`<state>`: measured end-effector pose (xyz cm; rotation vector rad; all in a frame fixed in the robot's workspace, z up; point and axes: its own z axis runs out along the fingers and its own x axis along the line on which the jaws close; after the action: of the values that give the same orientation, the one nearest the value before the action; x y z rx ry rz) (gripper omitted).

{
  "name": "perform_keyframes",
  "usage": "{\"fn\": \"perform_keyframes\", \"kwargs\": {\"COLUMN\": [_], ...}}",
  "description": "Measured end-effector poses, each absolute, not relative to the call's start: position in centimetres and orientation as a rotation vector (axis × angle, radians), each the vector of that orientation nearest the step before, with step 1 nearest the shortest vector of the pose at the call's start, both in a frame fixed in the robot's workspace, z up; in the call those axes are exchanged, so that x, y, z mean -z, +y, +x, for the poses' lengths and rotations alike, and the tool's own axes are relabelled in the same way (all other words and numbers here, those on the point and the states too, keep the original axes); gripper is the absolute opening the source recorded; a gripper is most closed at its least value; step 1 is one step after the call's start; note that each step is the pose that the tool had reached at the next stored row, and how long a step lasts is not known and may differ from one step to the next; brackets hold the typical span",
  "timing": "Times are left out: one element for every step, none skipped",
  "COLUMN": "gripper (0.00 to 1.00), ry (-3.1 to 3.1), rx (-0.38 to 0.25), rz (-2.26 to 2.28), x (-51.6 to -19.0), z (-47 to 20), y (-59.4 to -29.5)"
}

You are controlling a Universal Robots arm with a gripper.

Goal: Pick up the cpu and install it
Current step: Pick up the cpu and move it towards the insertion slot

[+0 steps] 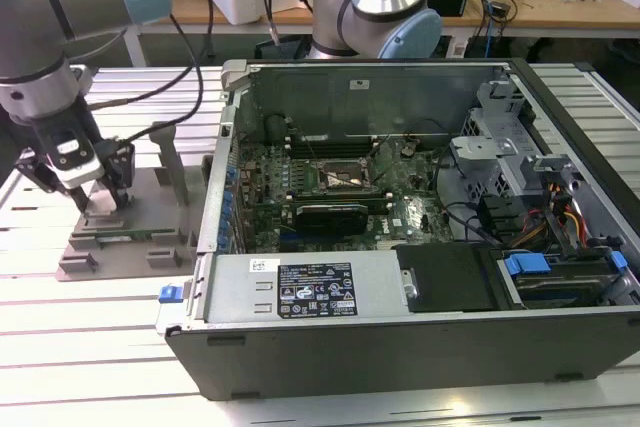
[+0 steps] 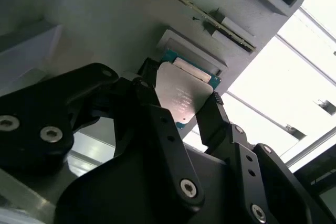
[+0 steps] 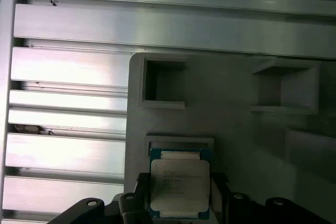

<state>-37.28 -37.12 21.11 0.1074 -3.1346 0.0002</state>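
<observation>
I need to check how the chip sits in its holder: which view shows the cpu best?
The first wrist view: the cpu faces the camera, its silvery top plate in plain sight. The second wrist view sees it slanted, partly behind the gripper. In the exterior view it shows small between the gripper's fingers.

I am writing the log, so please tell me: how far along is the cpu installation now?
Done: nothing is finished yet. In hand: the gripper is low over the cpu, which is at the grey holder beside the computer case. Left: the cpu is not yet in the socket inside the case.
</observation>
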Motion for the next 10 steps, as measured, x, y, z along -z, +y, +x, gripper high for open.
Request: {"fn": "perform_keyframes", "kwargs": {"gripper": [0.55,0.55,0.55,0.55,0.55,0.55,0.55,0.55,0.55,0.55], "ry": [-3.135,-3.135,-3.134,-3.135,-3.135,-3.135,-3.135,-3.134,-3.135,-3.134], "rx": [0.0,0.0,0.0,0.0,0.0,0.0,0.0,0.0,0.0,0.0], "rz": [0.107,0.107,0.107,0.107,0.107,0.107,0.107,0.107,0.107,0.107], "x": [-21.5,-21.9,-22.3,-22.7,-23.1,-23.5,-24.2,-24.6,-25.3,-25.8], "z": [-37.3,-37.3,-37.3,-37.3,-37.3,-37.3,-37.3,-37.3,-37.3,-37.3], "y": [-37.1,-37.1,-37.1,-37.1,-37.1,-37.1,-37.1,-37.0,-36.9,-36.8]}}
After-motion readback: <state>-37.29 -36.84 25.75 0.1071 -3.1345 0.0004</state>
